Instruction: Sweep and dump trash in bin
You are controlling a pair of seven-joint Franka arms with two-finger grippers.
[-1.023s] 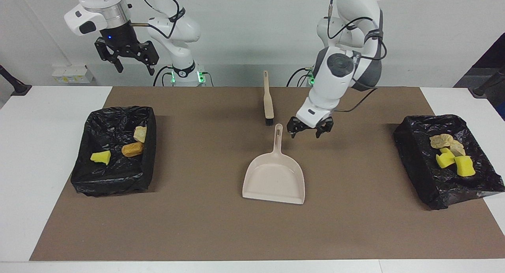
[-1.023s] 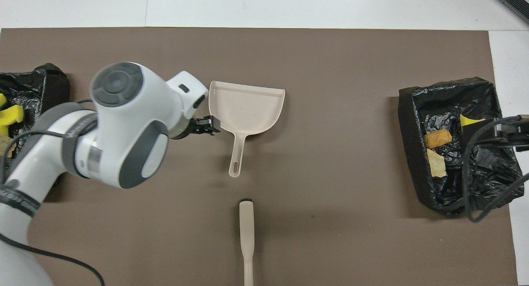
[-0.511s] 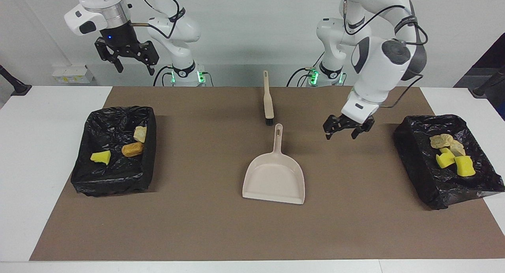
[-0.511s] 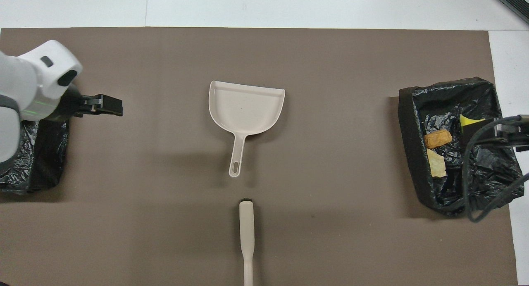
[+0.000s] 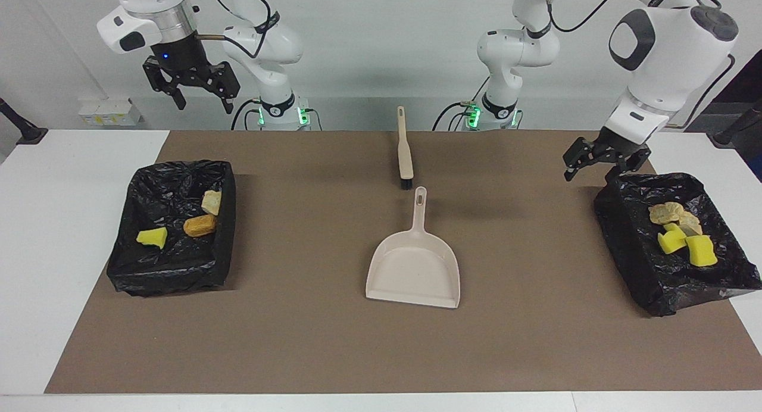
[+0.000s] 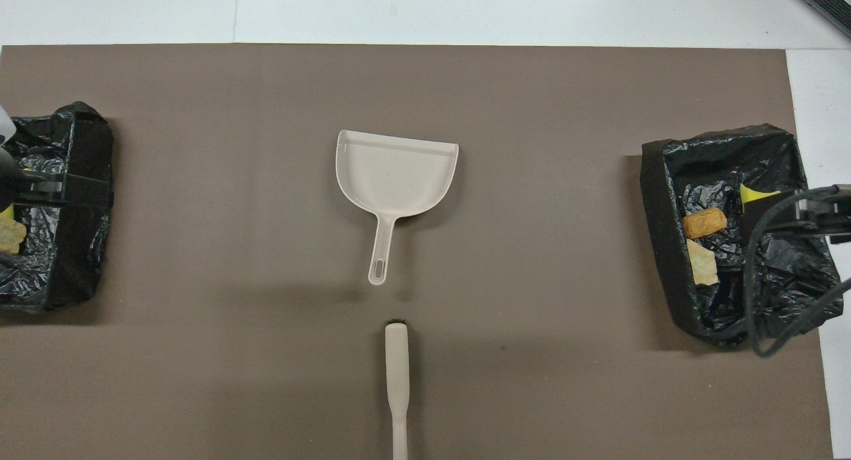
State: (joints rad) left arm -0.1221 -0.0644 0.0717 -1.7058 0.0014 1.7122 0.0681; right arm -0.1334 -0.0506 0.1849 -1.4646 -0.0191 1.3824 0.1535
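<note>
We see left tool point(image 5: 592, 164) empty, fingers spread wide, over bin point(image 5: 619, 245) edge at left arm's end of bench point(image 5: 71, 233). Right tool point(image 5: 191, 83) raised, spread wide, waiting. Trash point(image 5: 681, 233) lies in both bins; dustpan point(image 5: 414, 269) and brush point(image 5: 405, 156) mid-bench.

Glossy crinkled black plastic lines both bins point(image 5: 172, 269), the dustpan point(image 5: 414, 272) looks smooth matt plastic, the mat point(image 5: 309, 340) matt brown.

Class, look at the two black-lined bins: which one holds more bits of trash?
The bin at the left arm's end, below the left end effector, with a pile of about four bits; the other bin holds three.
</note>
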